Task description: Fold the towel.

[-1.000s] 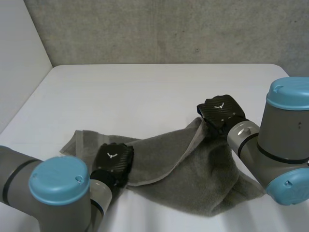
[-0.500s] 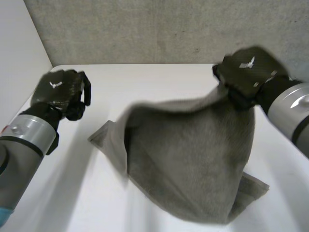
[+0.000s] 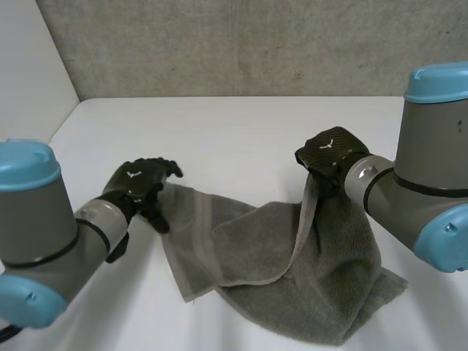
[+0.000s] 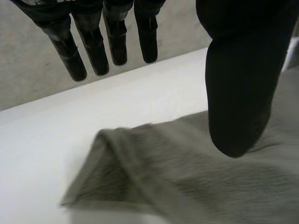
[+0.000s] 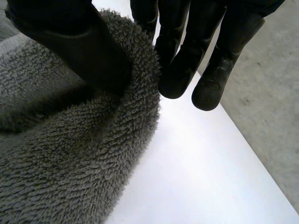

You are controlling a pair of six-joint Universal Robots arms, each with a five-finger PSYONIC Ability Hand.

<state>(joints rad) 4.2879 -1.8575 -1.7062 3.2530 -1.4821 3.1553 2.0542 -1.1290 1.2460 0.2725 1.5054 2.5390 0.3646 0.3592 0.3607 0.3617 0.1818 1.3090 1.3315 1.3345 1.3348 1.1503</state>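
Note:
A grey terry towel (image 3: 292,270) lies rumpled on the white table (image 3: 241,131), partly doubled over itself. My right hand (image 3: 329,155) holds a raised fold at the towel's far right edge. In the right wrist view its thumb (image 5: 79,46) and fingers (image 5: 182,60) pinch the thick cloth (image 5: 70,154) between them. My left hand (image 3: 139,183) is at the towel's left corner. In the left wrist view its fingers (image 4: 93,46) are straight and spread above the table, and its thumb (image 4: 238,93) hangs over the corner of the cloth (image 4: 163,177) without gripping it.
A grey concrete wall (image 3: 241,44) runs behind the table's far edge. A pale wall (image 3: 22,88) borders the table's left side. Bare tabletop lies beyond the towel and to its front left.
The right hand swung the towel up and brought it back down, still gripping. The left hand let go, swung out to the far left, and has come back open to the towel's left corner.

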